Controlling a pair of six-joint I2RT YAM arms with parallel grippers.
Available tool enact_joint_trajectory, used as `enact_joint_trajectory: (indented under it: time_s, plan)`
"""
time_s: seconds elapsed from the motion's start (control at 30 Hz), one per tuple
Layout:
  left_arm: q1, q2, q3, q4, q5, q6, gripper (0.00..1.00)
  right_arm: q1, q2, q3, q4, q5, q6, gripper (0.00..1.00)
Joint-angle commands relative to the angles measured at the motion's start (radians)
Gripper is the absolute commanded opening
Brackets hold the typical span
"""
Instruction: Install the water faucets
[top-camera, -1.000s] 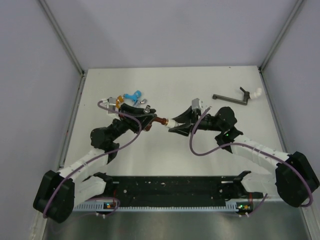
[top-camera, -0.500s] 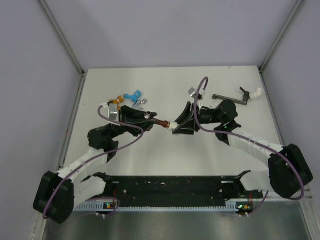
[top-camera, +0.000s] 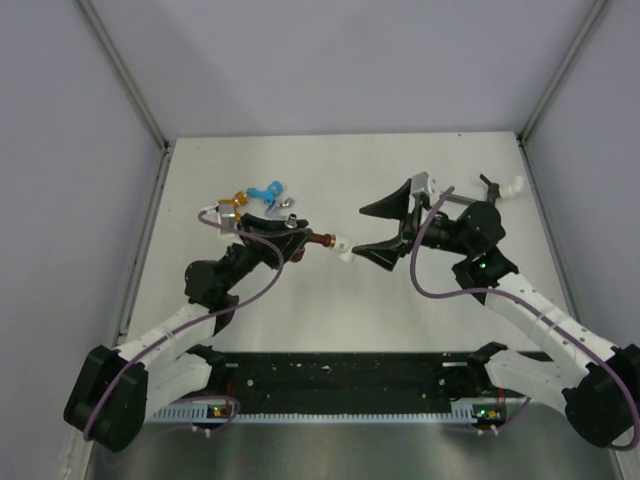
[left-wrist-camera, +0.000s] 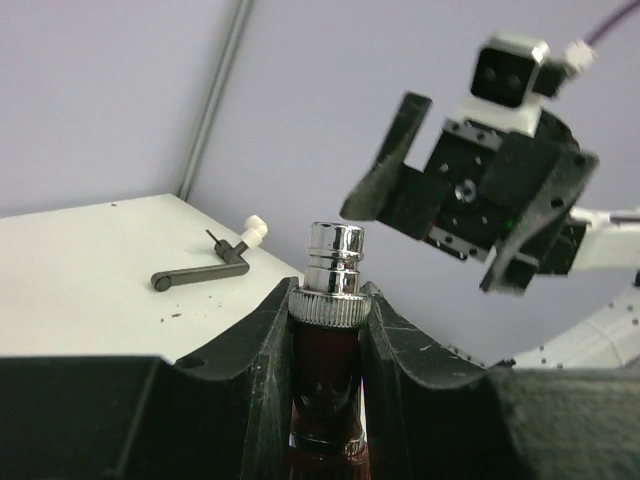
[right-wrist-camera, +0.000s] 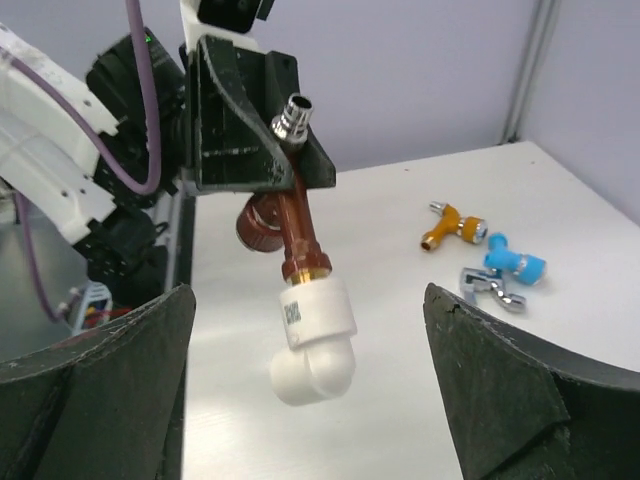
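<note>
Seen from above, a red-brown faucet (top-camera: 318, 239) is held off the worktop (top-camera: 330, 160) by the left tool (top-camera: 305, 238), which is clamped on its body. A white elbow fitting (top-camera: 343, 244) is carried on the free end of this faucet, which is pointed toward the right arm. The right tool (top-camera: 358, 230) is spread wide and holds nothing, and its lower fingertip is seen just beside the elbow. Behind the left tool, an orange faucet (top-camera: 235, 200), a light blue faucet (top-camera: 266, 189) and a grey faucet (top-camera: 290, 205) are laid close together on the worktop.

In the left wrist view, the red-brown faucet is seen standing upright between the two dark fingers, gripped just under its knurled collar, with its silvery tip projecting above them. The right tool is seen beyond it, lifted above the worktop with its fingers parted. A dark handle (left-wrist-camera: 200, 273) with a white tip is laid on the worktop near the far corner.

In the right wrist view, the two fingers of the right tool are set far apart at the lower corners. The elbow is framed between them and is touched by neither. The red-brown faucet is slanted down from the left tool to the elbow. The three loose faucets are grouped on the worktop to the right.
</note>
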Motion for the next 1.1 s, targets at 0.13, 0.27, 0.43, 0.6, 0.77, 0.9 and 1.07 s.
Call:
enact_joint_trajectory:
  time_s: [0.13,0.27,0.43,0.6,0.77,0.9,1.07]
  plan:
    - [-0.003,-0.022,0.047,-0.065,-0.184,-0.212,0.0,0.067,-0.031,-0.12,0.036,0.129,-0.385,0.95]
    - [-0.001,-0.009,0.053,-0.092,-0.187,-0.242,0.0,0.145,-0.022,-0.132,0.045,0.187,-0.496,0.95]
    - [-0.001,0.014,0.053,-0.08,-0.192,-0.284,0.0,0.179,-0.011,-0.14,0.031,0.259,-0.576,0.92]
    - [-0.001,0.025,0.067,-0.071,-0.178,-0.299,0.0,0.181,0.009,-0.134,0.024,0.23,-0.588,0.84]
    - [-0.001,0.024,0.064,-0.068,-0.188,-0.298,0.0,0.199,0.038,-0.126,-0.007,0.224,-0.597,0.82]
    - [-0.003,0.028,0.063,-0.06,-0.183,-0.292,0.0,0.212,0.046,-0.138,-0.031,0.264,-0.608,0.82]
    - [-0.003,0.08,0.06,0.029,-0.152,-0.338,0.0,0.224,0.067,-0.132,-0.025,0.294,-0.585,0.75]
